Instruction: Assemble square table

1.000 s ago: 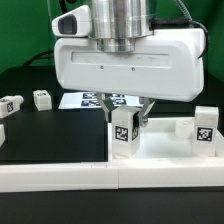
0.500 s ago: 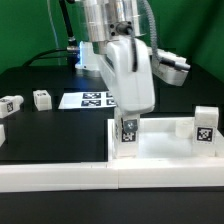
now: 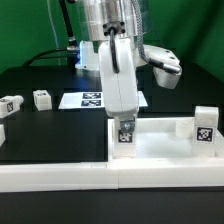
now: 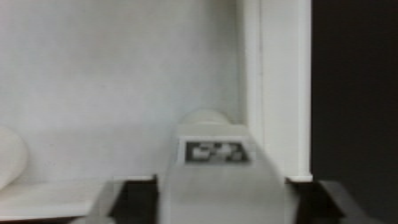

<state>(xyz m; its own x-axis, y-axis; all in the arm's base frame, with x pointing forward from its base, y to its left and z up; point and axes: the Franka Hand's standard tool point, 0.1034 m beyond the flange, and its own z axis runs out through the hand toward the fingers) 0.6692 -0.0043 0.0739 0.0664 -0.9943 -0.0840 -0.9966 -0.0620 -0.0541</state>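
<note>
The square table top (image 3: 160,146) is a white tray with a raised rim, lying at the front right in the exterior view. My gripper (image 3: 126,121) stands over its near left corner, turned side-on, shut on a short white tagged leg (image 3: 126,133) held upright with its foot at the tray. In the wrist view the leg (image 4: 219,150) sits between my fingers (image 4: 134,203), its tag facing the camera, above the tray floor (image 4: 107,90). A second leg (image 3: 205,126) stands upright at the tray's right side.
Two loose white legs (image 3: 40,98) (image 3: 10,103) lie on the black table at the exterior view's left. The marker board (image 3: 88,99) lies behind my gripper. A long white bar-shaped wall piece (image 3: 60,177) runs along the front.
My gripper has turned about its vertical axis from broad-side to side-on, and the held leg has turned with it. The leg stays at the tray's left corner.
</note>
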